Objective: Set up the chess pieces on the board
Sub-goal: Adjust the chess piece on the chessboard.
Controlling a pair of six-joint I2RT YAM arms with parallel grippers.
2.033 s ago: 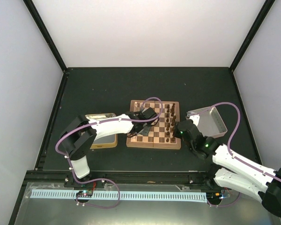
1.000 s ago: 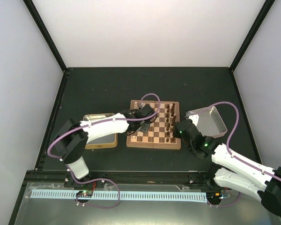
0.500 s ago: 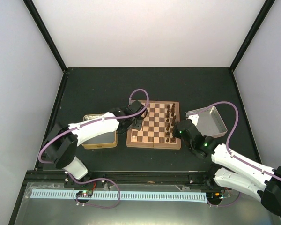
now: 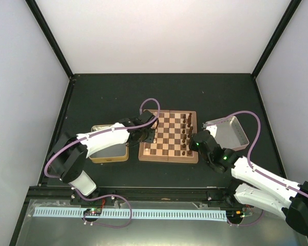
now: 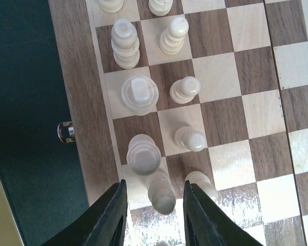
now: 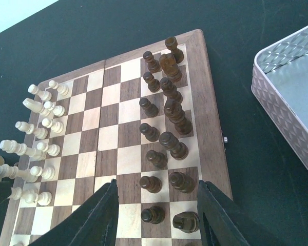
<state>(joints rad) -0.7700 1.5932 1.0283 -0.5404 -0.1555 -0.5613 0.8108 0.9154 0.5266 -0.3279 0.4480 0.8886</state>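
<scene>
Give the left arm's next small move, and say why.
Probably lift the left gripper straight up: the cream piece between its open jaws stands on its square with a gap at each side, and neighbouring pieces crowd close.

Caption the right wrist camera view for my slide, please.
Open right gripper over the board: dark pieces at right, cream pieces at left.

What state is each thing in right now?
board, unfolded flat
pale pieces, upright, two rows at the tin end
dark pieces, upright, two rows at the tray end
left gripper, open, straddling a pale piece
right gripper, open, empty
tray, empty
tin, partly under the left arm
</scene>
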